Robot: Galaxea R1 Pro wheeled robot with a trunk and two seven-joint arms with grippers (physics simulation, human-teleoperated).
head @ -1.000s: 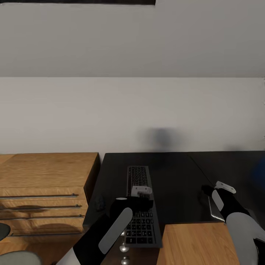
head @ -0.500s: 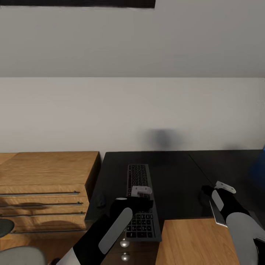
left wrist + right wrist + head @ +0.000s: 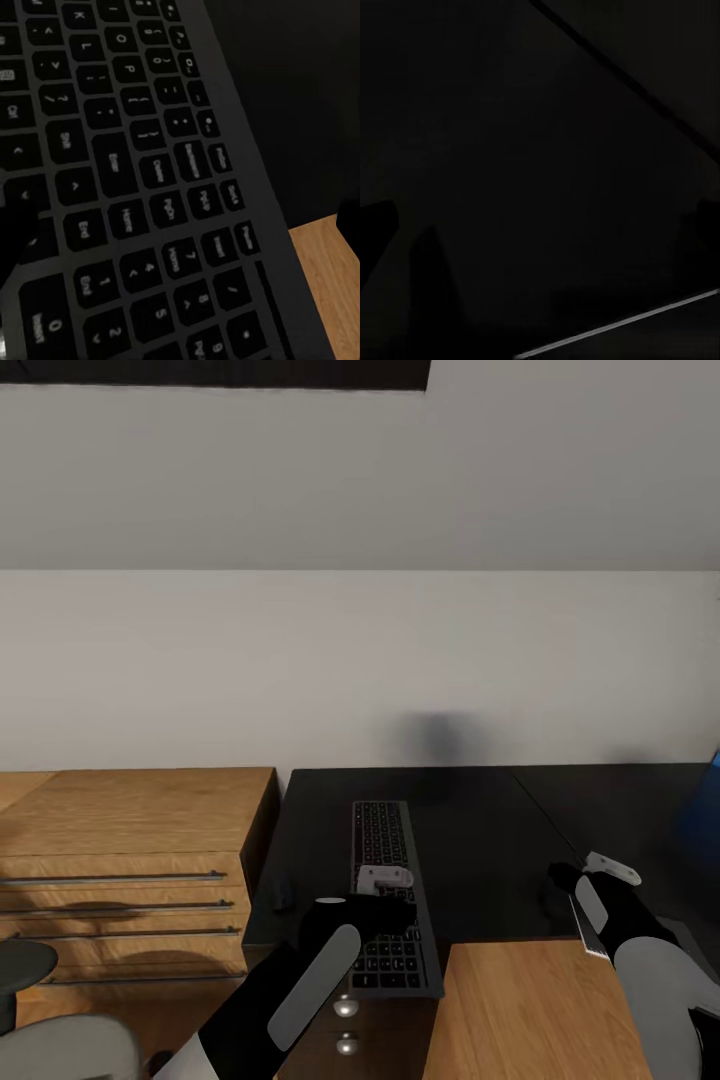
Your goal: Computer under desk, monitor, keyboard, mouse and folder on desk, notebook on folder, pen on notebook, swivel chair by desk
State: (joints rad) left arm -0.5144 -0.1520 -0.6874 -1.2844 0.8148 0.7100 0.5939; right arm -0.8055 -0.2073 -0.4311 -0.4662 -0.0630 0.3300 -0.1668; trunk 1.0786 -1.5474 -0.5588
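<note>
on the black desk, at about six o'clock from the middle of the head view, the keyboard lies lengthwise, its far end pointing to twelve o'clock and its near end hanging over the desk's front edge. compared with a second ago the whole picture has slid: the oak drawer unit at nine o'clock and the desk's back edge sit higher, and more of a grey chair shows at seven o'clock. that reads as the camera and base shifting, not the things moving. both arms look the same in the frame as before. my judgement is that the robot is not carrying or sliding the keyboard along as it repositions, with the placing next to the monitor not yet done.

the left gripper sits over the keyboard's middle, its dark forearm rising from seven o'clock, wrist bent forward. the left wrist view looks close onto the keys, with the desk's dark top and a strip of oak beyond. i cannot tell whether its fingers are clamped on the keyboard or just resting.

the right gripper reaches out at four o'clock, low over the desk top beside a thin pale edge; its grip i cannot tell either. a sliver of blue shows at three o'clock.
</note>
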